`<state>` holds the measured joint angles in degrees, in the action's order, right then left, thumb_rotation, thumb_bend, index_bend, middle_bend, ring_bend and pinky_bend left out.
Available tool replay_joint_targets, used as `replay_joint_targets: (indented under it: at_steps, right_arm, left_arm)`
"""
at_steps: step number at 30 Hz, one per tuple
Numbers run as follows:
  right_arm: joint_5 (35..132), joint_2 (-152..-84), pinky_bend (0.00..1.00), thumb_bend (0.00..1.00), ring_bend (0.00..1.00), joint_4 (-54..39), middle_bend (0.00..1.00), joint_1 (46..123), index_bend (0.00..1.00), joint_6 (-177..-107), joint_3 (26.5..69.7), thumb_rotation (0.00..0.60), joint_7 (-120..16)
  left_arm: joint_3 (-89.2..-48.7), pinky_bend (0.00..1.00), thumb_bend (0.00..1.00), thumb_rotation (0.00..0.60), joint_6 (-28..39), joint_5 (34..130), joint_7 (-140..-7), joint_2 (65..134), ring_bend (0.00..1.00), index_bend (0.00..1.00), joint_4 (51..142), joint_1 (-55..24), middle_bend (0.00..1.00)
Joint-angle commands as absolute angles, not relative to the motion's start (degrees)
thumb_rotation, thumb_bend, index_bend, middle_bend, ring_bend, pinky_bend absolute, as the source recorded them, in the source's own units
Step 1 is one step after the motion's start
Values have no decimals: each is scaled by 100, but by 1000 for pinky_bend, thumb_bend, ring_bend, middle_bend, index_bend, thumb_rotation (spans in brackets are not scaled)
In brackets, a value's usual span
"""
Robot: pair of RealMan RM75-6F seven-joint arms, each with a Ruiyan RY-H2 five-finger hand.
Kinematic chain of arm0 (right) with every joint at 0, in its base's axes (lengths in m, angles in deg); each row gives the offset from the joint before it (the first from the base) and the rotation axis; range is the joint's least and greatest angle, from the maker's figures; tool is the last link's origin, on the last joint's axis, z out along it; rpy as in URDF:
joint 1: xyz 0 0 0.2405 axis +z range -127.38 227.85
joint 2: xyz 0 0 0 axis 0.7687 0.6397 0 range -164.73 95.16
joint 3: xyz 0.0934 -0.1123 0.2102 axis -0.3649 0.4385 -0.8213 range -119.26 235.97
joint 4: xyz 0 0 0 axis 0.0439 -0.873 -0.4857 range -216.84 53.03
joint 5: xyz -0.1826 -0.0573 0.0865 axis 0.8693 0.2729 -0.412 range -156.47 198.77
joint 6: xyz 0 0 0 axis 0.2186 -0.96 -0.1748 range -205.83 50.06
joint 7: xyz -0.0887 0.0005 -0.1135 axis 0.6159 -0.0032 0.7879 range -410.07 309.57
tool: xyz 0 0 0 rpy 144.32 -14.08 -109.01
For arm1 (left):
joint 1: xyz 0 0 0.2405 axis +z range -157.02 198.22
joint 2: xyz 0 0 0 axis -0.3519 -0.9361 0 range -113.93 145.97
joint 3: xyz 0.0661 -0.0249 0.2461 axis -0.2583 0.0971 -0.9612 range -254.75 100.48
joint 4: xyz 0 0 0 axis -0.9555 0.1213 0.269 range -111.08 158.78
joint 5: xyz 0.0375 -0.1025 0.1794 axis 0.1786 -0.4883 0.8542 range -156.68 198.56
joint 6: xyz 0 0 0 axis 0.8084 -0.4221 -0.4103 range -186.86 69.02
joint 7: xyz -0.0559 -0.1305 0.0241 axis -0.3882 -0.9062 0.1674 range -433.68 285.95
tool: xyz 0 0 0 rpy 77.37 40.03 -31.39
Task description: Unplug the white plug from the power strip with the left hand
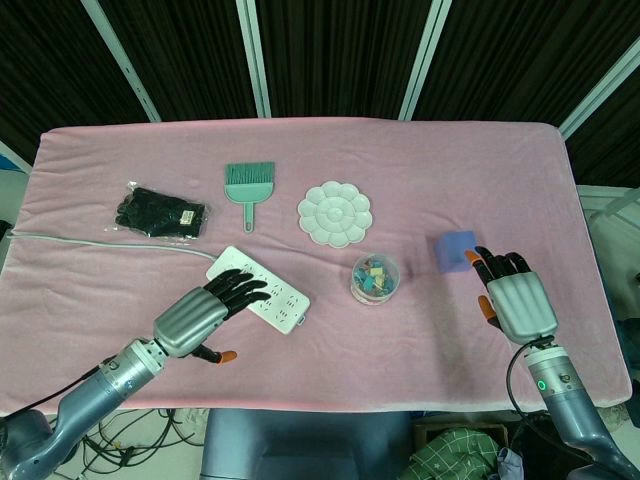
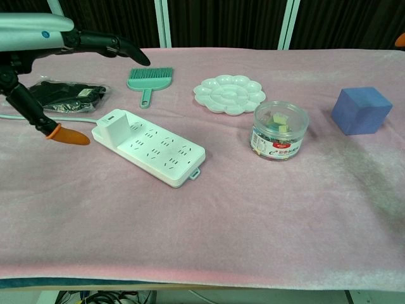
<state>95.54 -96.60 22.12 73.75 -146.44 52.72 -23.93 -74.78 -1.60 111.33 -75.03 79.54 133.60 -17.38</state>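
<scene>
**Left hand spread above the power strip's near end**

The left hand (image 1: 196, 318) hovers lower left of frame, fingers apart, holding nothing, dark fingertips over the white power strip (image 2: 152, 147). The white plug (image 2: 116, 125) sits in the strip's left end. Behind lie a black bagged bundle (image 1: 160, 212), green brush (image 1: 247, 184), white flower-shaped palette (image 1: 335, 213) and clear jar (image 1: 375, 278). The right hand (image 1: 515, 300), fingers extended and empty, hovers beside the blue cube (image 1: 456, 251) on the pink worktop (image 2: 266, 209).
</scene>
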Motion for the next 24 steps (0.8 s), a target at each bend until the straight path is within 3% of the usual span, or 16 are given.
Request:
replay_joint_targets:
  at_steps: [1, 8, 18, 24]
  right_arm:
    - [9825, -9795, 204, 357, 252, 2234, 131, 7262, 147, -14707, 5492, 600, -2346]
    - [10251, -10401, 157, 358, 232, 2184, 131, 7132, 148, -14816, 5806, 600, -2110]
    - [10406, -11534, 151, 358, 223, 2070, 131, 7539, 148, -14447, 5666, 600, -1489]
    - [10324, -12266, 146, 360, 221, 1978, 131, 7795, 146, -14219, 5514, 600, -1184]
  left_arm:
    - [-7435, 0, 164, 600, 319, 11351, -6994, 7925, 0, 142, 12981, -1558, 84]
    - [-7610, 0, 161, 600, 745, 11461, -6281, 7695, 0, 141, 12721, -1184, 81]
    - [-7925, 0, 157, 600, 1427, 11703, -6618, 7859, 0, 141, 12039, -620, 86]
    - [-7984, 0, 156, 600, 1390, 11708, -6863, 8094, 0, 141, 11421, -562, 86]
